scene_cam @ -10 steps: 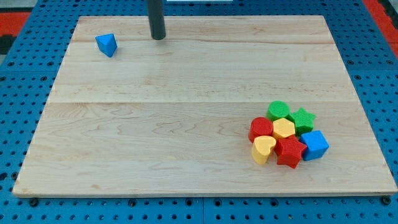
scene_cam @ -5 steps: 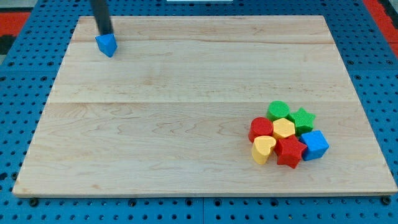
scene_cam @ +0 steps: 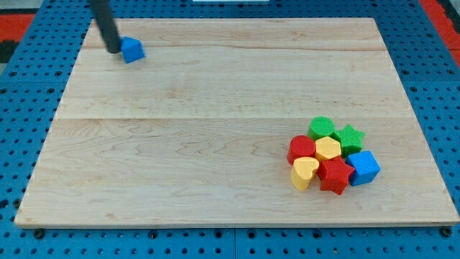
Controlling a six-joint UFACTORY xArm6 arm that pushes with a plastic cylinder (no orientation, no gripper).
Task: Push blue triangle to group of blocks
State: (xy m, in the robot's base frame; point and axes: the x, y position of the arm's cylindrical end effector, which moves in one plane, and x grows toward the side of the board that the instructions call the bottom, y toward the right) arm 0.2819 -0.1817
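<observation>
The blue triangle (scene_cam: 132, 50) lies near the board's top left corner. My tip (scene_cam: 114, 50) stands right against its left side, touching it or nearly so. The group of blocks sits at the lower right: a green round block (scene_cam: 321, 128), a green star (scene_cam: 350, 137), a red block (scene_cam: 302, 149), a yellow hexagon (scene_cam: 328, 149), a yellow heart (scene_cam: 305, 173), a red star (scene_cam: 335, 175) and a blue cube (scene_cam: 364, 167), all packed together.
The wooden board (scene_cam: 215, 137) lies on a blue pegboard surface (scene_cam: 14, 144). The board's top left edge is close to the tip.
My tip moved from the top middle leftward, passed above the blue triangle, and now stands at its left side. The triangle has shifted slightly right and turned.
</observation>
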